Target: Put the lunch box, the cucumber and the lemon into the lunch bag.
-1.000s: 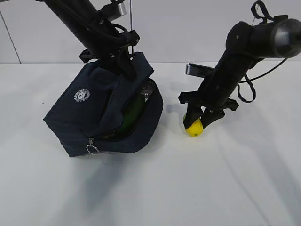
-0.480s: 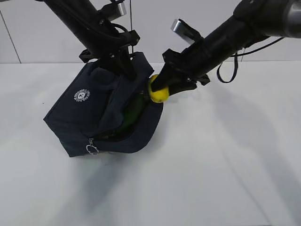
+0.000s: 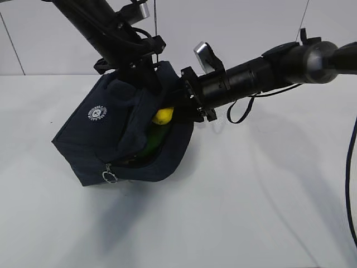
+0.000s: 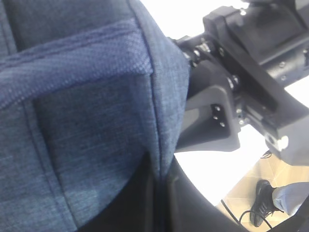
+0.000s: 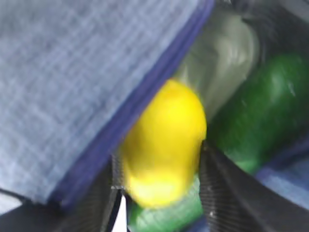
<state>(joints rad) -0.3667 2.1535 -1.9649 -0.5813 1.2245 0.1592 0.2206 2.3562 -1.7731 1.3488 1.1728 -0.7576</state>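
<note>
The navy lunch bag (image 3: 111, 139) sits tilted on the table with its mouth facing right. My left gripper (image 3: 148, 75) is shut on the bag's top fabric (image 4: 87, 96) and holds it up; its fingertips (image 4: 161, 193) pinch the edge. The dark green cucumber (image 3: 153, 142) lies inside the mouth. The yellow lemon (image 3: 163, 115) is in the opening above the cucumber (image 5: 260, 106). My right gripper (image 3: 187, 109) is at the mouth, open, with the blurred lemon (image 5: 164, 145) between its fingers. A pale surface (image 5: 224, 48) lies behind; I cannot tell whether it is the lunch box.
A metal ring pull (image 3: 109, 177) hangs at the bag's lower front corner, and a white logo (image 3: 96, 113) marks its side. The white table (image 3: 251, 212) stretches to the right and front. A black cable (image 3: 352, 167) hangs at the right edge.
The right gripper lifted the lemon from the table and carried it left into the bag's mouth. Its jaws have widened and the lemon now sits over the cucumber. Left gripper unchanged.
</note>
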